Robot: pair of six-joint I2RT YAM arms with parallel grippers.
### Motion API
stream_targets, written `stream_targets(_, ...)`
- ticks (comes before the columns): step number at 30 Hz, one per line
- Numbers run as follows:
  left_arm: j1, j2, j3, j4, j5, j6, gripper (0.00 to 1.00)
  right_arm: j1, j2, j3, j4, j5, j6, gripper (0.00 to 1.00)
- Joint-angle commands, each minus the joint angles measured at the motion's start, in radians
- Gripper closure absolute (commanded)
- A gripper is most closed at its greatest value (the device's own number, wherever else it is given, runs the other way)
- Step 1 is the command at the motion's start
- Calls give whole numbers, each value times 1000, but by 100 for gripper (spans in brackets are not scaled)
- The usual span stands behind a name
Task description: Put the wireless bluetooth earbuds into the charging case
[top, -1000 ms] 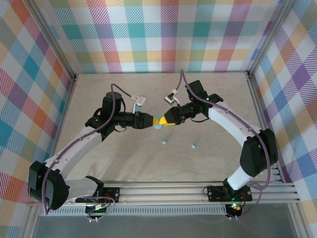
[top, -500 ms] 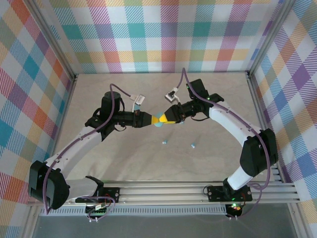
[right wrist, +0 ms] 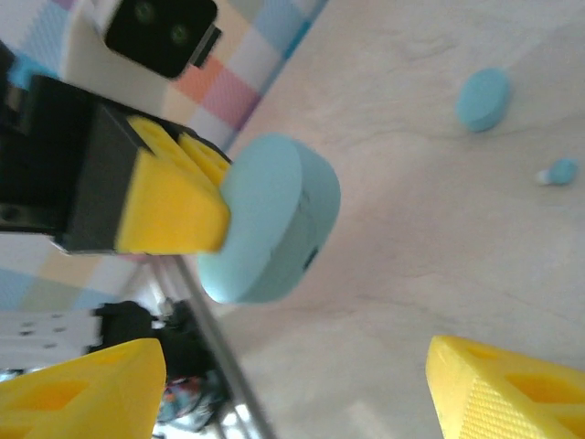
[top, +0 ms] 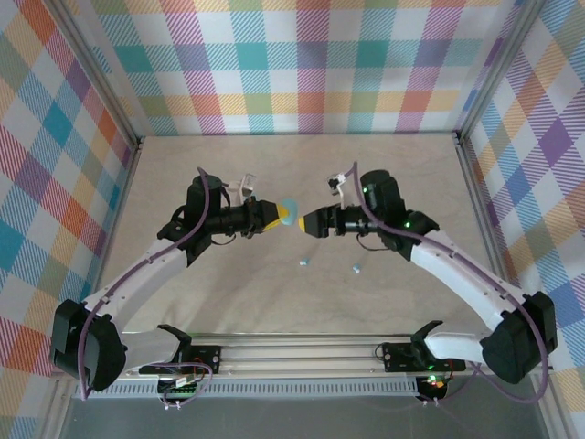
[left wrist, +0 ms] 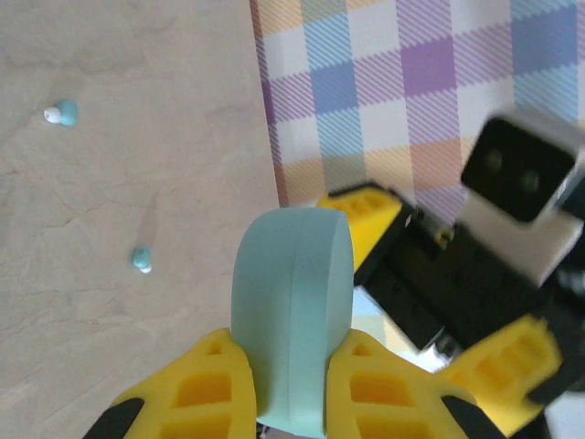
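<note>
- The table [top: 228,293] is beige with a marble pattern, and checked walls [top: 302,64] stand around it.
- Since a second ago the right gripper [top: 302,222] has let go of the charging case [top: 289,207] and moved back; its jaws are apart.
- The left gripper [top: 281,216] pinches the closed case above the table; two earbuds [top: 304,262] lie on the table, outside it.

A pale, stone-patterned tabletop [top: 228,302] is bounded at its near edge by a metal rail [top: 311,350]. Beyond the rail's middle, one tiny teal earbud [top: 303,263] and a second earbud [top: 356,269] are laid apart on the surface. A teal oval case [right wrist: 483,99] is laid flat on the tabletop too.
</note>
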Motion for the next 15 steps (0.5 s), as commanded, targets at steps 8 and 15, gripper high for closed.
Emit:
stream_targets(8, -19, -57, 46, -40, -74, -171, 100, 161, -42, -115, 321, 377, -177, 19)
stream_targets(15, -31, -75, 21, -18, -87, -199, 100, 198, 55, -60, 358, 313, -229, 18)
